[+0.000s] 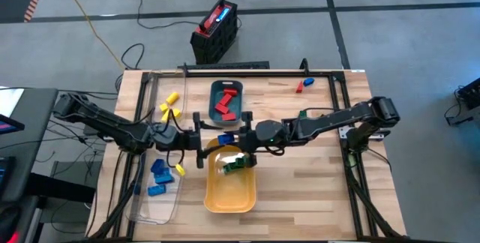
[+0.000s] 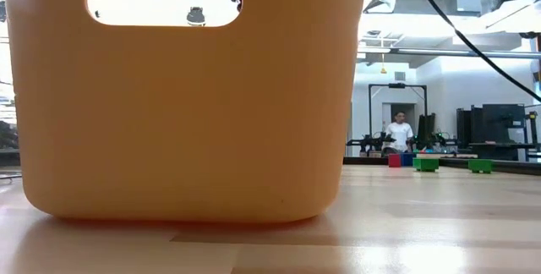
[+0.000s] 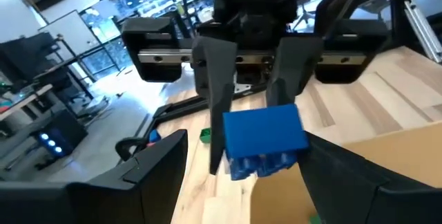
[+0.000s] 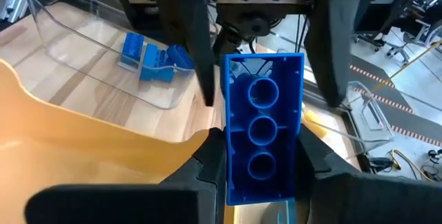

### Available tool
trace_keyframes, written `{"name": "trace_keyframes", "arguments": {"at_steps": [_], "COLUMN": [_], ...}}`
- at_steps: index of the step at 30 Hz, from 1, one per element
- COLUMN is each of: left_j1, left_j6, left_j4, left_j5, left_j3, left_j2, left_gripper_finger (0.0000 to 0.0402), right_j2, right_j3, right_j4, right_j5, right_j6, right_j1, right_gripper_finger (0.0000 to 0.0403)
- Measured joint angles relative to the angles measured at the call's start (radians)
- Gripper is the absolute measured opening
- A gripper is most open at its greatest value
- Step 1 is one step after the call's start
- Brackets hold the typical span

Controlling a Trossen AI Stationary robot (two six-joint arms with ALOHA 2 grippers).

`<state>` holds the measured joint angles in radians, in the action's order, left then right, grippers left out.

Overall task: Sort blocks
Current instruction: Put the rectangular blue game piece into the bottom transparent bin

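Observation:
A blue block (image 1: 225, 139) hangs over the far rim of the yellow tray (image 1: 225, 198), between my two grippers at the table's middle. My right gripper (image 1: 246, 139) reaches in from the right and is shut on the block. My left gripper (image 1: 204, 144) faces it from the left, open. Its fingers (image 4: 190, 44) stand on either side of the block's free end, with a gap showing. Green blocks (image 1: 236, 164) lie in the yellow tray, red blocks (image 1: 225, 102) in the teal tray, and blue blocks (image 1: 159, 174) in the clear tray. My right gripper pinches the blue block's two long sides near its end (image 4: 231, 179) between its two fingers (image 4: 200, 172). The fingers come from the table's right, slanting a little down, and lie along the block. The block is lifted clear, hollow underside (image 4: 261, 120) up, and sticks out past the fingertips.
Yellow blocks (image 1: 169, 105) lie left of the teal tray (image 1: 214, 87). A red and a blue block (image 1: 304, 85) sit at the far right, and a green one (image 1: 302, 113) is nearer. A red-and-black box (image 1: 215, 29) stands on the floor beyond the table. A person (image 2: 398, 132) stands far behind.

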<state>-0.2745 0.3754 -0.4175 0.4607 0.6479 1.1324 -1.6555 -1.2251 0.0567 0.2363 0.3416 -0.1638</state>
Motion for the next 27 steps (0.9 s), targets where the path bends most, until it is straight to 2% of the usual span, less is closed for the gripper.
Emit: {"name": "trace_keyframes", "arguments": {"at_steps": [10,15,19,27], "left_j1": [0.000,0.003,0.010,0.010], "left_j6": [0.025,0.029,0.019,-0.004], "left_j4": [-0.039,-0.068,-0.063,-0.040], "left_j5": [-0.031,-0.025,-0.018,-0.014], "left_j3": [0.000,0.000,0.000,0.001], "left_j2": [0.000,0.000,0.000,-0.003], "left_gripper_finger": [0.0255,0.0199,0.0136,0.0136], "right_j2": [-0.001,-0.001,-0.001,-0.002], "right_j3": [0.000,0.000,0.001,0.002], "right_j4": [0.021,0.041,0.049,0.049], "right_j5": [0.000,0.002,0.010,0.009], "right_j6": [-0.021,-0.027,-0.025,-0.022], "right_j1": [-0.005,-0.004,-0.004,-0.004], "right_gripper_finger": [0.0103,0.0145,0.0151,0.0157]}}
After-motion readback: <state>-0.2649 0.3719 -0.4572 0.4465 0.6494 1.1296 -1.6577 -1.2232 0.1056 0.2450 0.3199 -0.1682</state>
